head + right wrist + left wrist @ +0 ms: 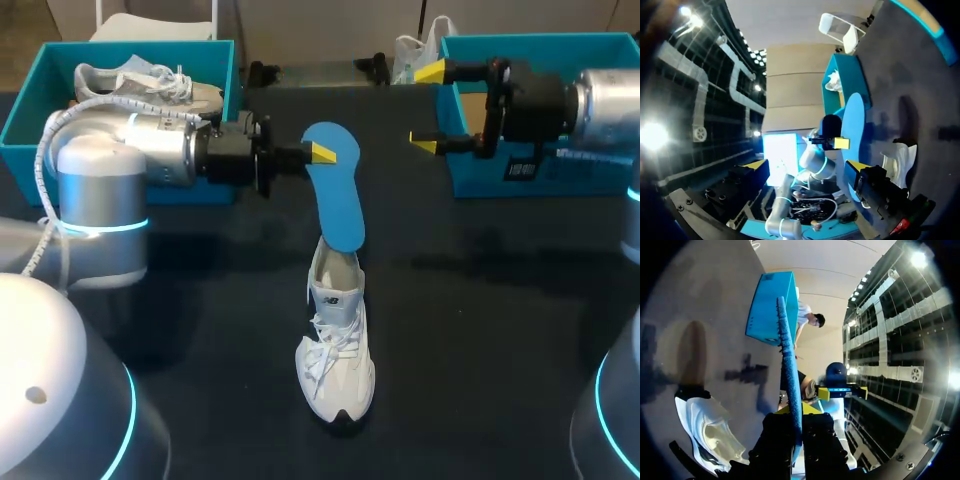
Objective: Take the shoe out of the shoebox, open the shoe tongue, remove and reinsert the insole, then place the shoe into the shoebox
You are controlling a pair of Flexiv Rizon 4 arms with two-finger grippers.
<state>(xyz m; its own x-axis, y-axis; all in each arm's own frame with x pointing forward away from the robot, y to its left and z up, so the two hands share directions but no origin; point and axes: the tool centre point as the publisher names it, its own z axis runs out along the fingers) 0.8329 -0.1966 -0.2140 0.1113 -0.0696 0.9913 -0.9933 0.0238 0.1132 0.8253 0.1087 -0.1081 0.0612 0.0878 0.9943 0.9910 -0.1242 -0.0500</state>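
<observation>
Left gripper [318,152], clamped on the blue insole [335,195], held in the air clear of the white shoe [337,360] on the table [480,330]; right gripper [428,108] spread, well apart; step likely reinsertion, needing a straight feed toe-ward.

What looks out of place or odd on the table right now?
The blue insole stands out. It is outside the white shoe, pinched in the left gripper and raised above the table, with its near end well above the shoe's opening. That fits the task rather than a mishap. Nothing looks spilled or damaged.
</observation>
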